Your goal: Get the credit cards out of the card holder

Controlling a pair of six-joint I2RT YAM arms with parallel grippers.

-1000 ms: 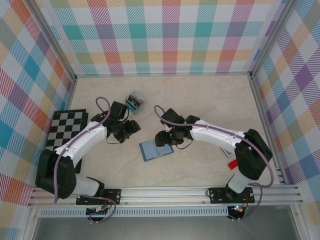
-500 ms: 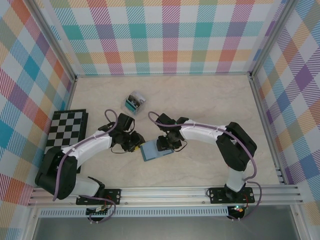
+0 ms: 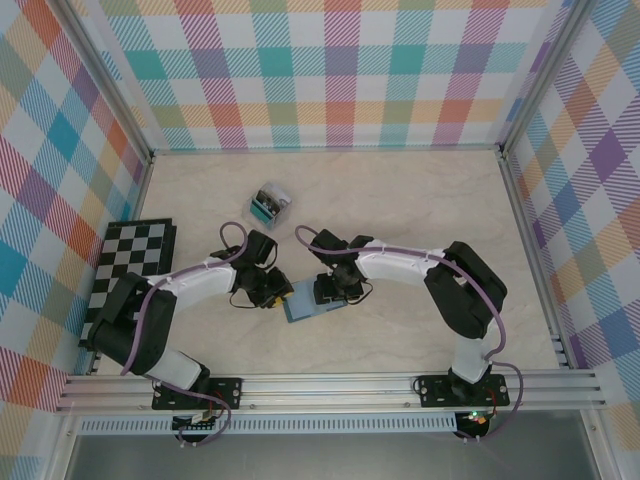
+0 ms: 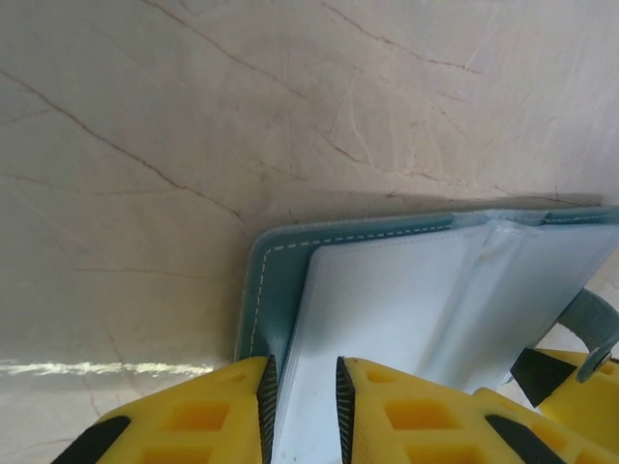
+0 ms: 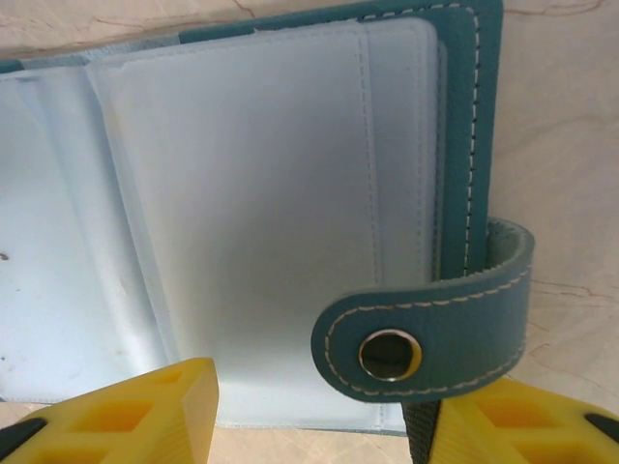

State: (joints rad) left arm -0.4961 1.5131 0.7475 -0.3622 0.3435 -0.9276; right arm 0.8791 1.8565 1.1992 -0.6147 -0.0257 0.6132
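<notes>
The card holder (image 3: 303,306) lies open on the table between my two grippers, a slate-teal cover with cloudy pale sleeves inside. No credit cards show in those sleeves. My left gripper (image 3: 278,295) has come in at the holder's left edge. In the left wrist view its jaws (image 4: 300,372) stand narrow, part open over the edge of the sleeves beside the teal cover (image 4: 276,280). My right gripper (image 3: 330,290) hovers over the right panel. Its jaws (image 5: 319,382) are open wide across that panel's near edge. The closing tab (image 5: 426,333), with its metal snap, curls in front of the right finger.
A small clear plastic box (image 3: 270,203) sits behind the holder, toward the back left. A checkerboard (image 3: 135,262) lies at the table's left edge. Plaid walls and metal rails enclose the table. Bare tabletop stretches to the back and right.
Both arms have reached in to the card holder. The left gripper moved right to the holder's left edge and narrowed over the sleeves. The right gripper came down over the right panel.
</notes>
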